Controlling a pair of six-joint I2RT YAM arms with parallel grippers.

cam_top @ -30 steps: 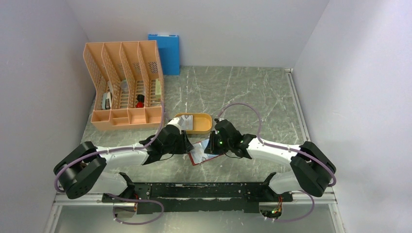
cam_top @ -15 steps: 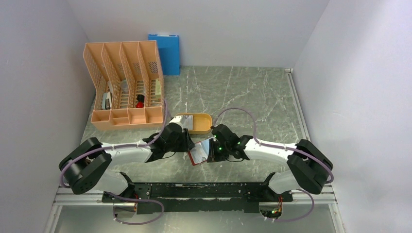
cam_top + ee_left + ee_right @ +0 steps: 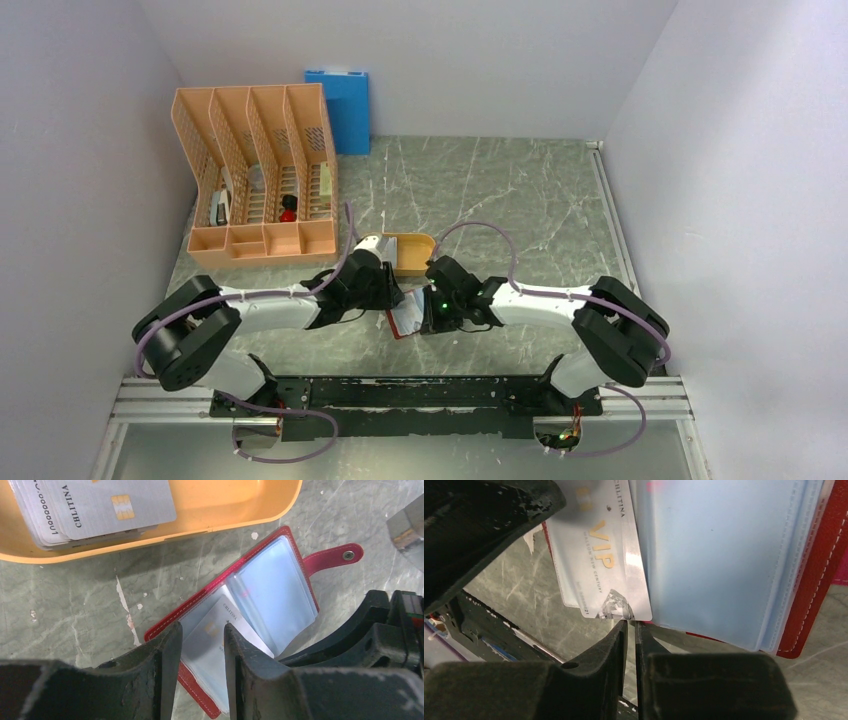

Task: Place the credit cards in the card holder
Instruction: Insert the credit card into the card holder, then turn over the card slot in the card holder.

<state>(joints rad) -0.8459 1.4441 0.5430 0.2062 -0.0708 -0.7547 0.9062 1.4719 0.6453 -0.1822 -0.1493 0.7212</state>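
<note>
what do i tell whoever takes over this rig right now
Left gripper: jaws apart astride one credit card; grip unclear.
Right gripper: nearly shut at the sleeve edge of the card holder, seemingly pinching it.
The holder lies open beside the orange tray; a stack of cards sits in the tray.
Done: that one card is partly under the sleeves, much of it sticking out.
Left: seat it, then load the stack.
</note>
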